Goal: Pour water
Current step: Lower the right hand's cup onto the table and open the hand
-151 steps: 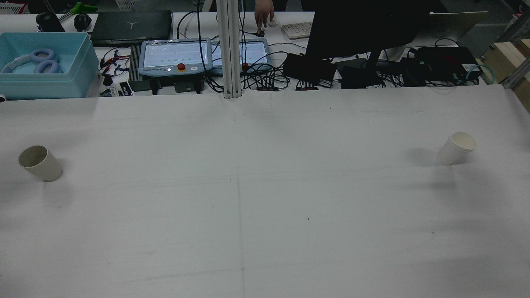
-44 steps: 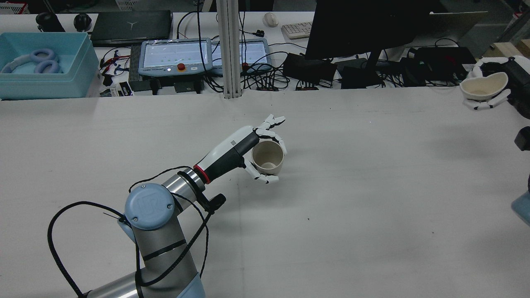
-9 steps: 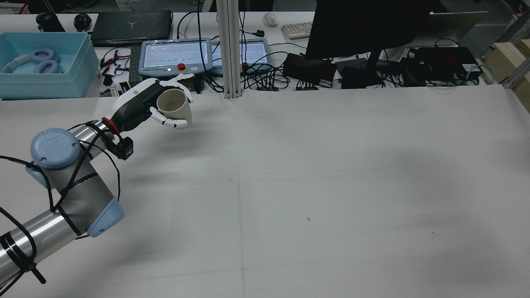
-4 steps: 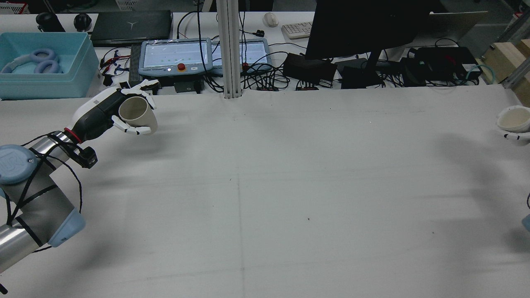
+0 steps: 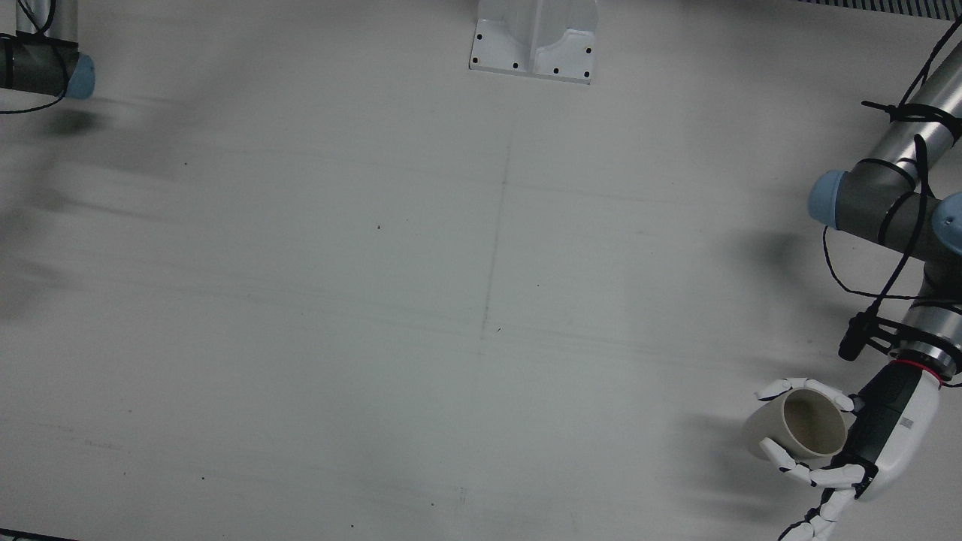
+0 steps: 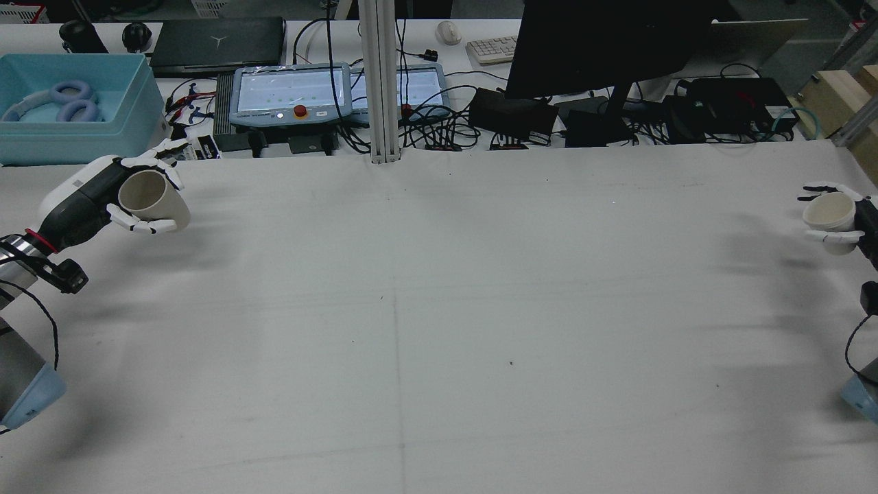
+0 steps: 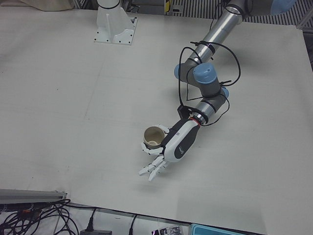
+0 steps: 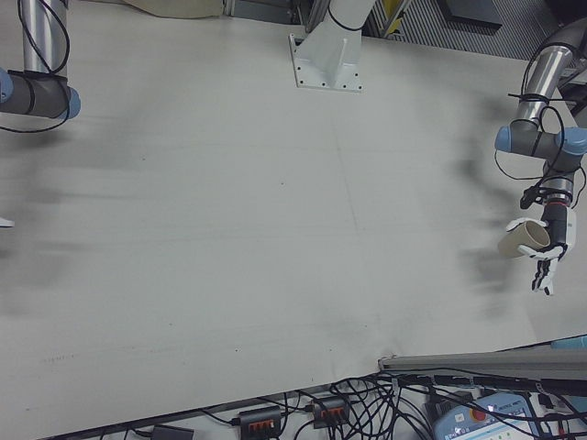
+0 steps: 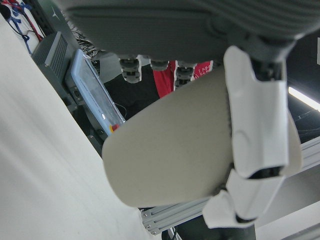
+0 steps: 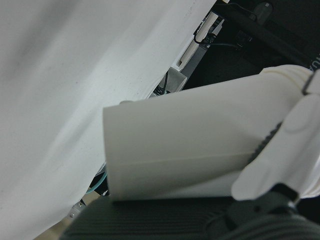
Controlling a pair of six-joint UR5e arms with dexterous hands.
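Note:
My left hand (image 6: 82, 199) is shut on a beige cup (image 6: 147, 199) at the far left of the table, near its far edge. The cup is tilted, with its mouth turned up toward the rear camera. The same hand (image 5: 857, 447) and cup (image 5: 804, 424) show in the front view, and again in the left-front view, hand (image 7: 173, 144) and cup (image 7: 154, 138). My right hand (image 6: 840, 219) is shut on a white cup (image 6: 828, 214) at the far right edge. Each hand view is filled by its own cup: the beige cup (image 9: 170, 155) and the white cup (image 10: 185, 145).
Beyond the table's far edge stand a light-blue box (image 6: 75, 110), two teach pendants (image 6: 295, 92), a post (image 6: 381, 82), a monitor (image 6: 603, 41) and cables. The arms' white pedestal (image 5: 535, 37) sits at the near middle edge.
My left hand has carried the beige cup further left and a little nearer. My right hand has come further into view at the right edge and lower, with the white cup.

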